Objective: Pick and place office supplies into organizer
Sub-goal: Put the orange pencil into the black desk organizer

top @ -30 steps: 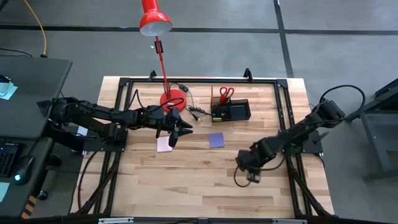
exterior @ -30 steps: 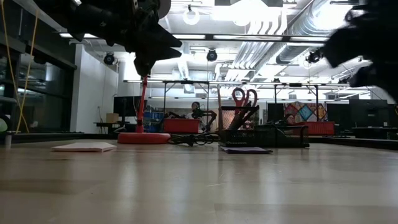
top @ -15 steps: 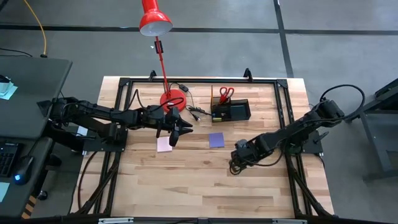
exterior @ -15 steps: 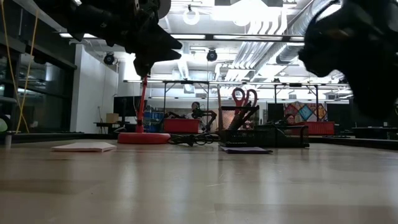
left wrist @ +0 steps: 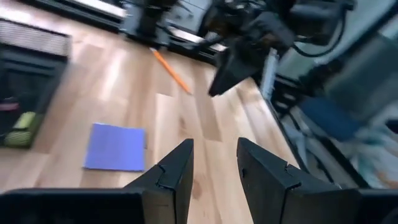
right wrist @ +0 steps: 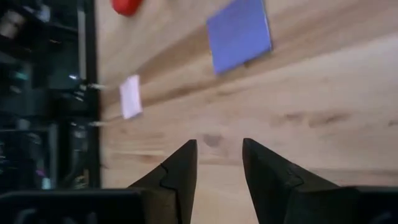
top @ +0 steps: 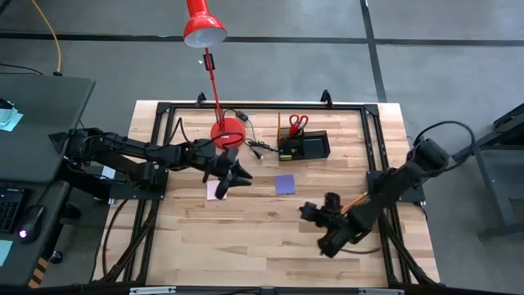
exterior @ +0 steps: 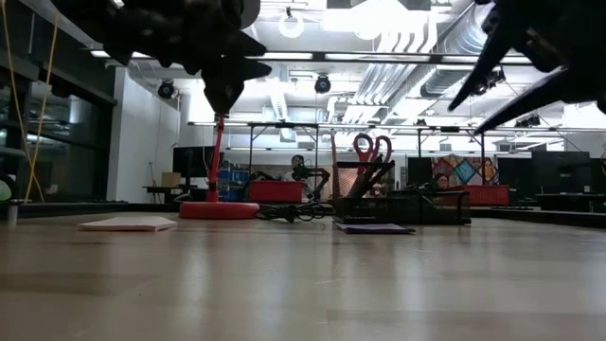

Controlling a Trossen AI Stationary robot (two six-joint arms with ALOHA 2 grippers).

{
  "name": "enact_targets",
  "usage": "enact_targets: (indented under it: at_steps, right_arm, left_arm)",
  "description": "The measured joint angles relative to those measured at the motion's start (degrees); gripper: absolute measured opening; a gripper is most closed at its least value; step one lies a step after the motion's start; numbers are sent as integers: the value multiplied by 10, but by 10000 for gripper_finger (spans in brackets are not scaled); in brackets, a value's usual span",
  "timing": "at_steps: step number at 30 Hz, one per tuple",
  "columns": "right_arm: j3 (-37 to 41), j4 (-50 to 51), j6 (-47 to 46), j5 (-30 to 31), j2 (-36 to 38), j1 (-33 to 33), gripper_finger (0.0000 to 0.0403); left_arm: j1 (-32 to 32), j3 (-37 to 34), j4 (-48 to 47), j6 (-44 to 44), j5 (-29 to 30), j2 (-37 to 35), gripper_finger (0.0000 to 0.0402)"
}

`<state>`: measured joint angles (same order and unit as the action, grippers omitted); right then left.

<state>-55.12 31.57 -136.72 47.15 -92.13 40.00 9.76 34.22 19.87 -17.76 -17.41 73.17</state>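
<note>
Change since earlier: the right gripper (top: 315, 225) had turned sharply and risen a little, still right of centre; the left gripper (top: 229, 174) had barely shifted.
Right gripper: raised off the wood, fingers (right wrist: 176, 174) parted with a clear gap, holding nothing.
Left gripper: over the pink sticky-note pad (top: 214, 191), left of centre; fingers (left wrist: 176, 172) apart, nothing between them.
Purple sticky-note pad (top: 285, 183): flat on the tabletop near its middle, just in front of the organizer.
Organizer (top: 304, 147): near the far edge, right of the red lamp base (top: 227, 130).
Scissors (top: 296, 123): upright in the organizer's far-left compartment.
Orange pencil (top: 354, 201): lying on the wood beside the right arm, toward the right edge.
</note>
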Motion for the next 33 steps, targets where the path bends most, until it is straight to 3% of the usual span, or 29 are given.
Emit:
enact_targets:
  at_steps: [4, 8, 12, 17, 19, 22, 29, 33]
  right_arm:
    - [-90, 60, 0, -54, -89, -32, 96]
    - [-224, 197, 34, -158, -177, -59, 68]
    - [-356, 358, 25, -143, -245, -59, 53]
    - [-472, 566, 27, -102, -277, -59, 53]
    - [-490, 588, 35, -95, -270, -61, 53]
    - [-470, 588, 57, -35, -245, -64, 63]
    - [-430, 583, 39, 64, -195, -78, 116]
    - [-430, 584, 41, 121, -158, -95, 136]
  left_arm:
    - [0, 0, -1, 7, -55, 0, 111]
    - [0, 0, 6, 7, -99, 0, 111]
    - [0, 0, 5, 20, -117, 0, 111]
    - [0, 0, 5, 31, -103, 0, 111]
    - [0, 0, 5, 52, -100, 0, 111]
    - [-1, 0, 5, 61, -68, 0, 111]
    - [-36, 0, 13, 100, -18, 11, 111]
    - [-55, 0, 12, 100, 67, 11, 111]
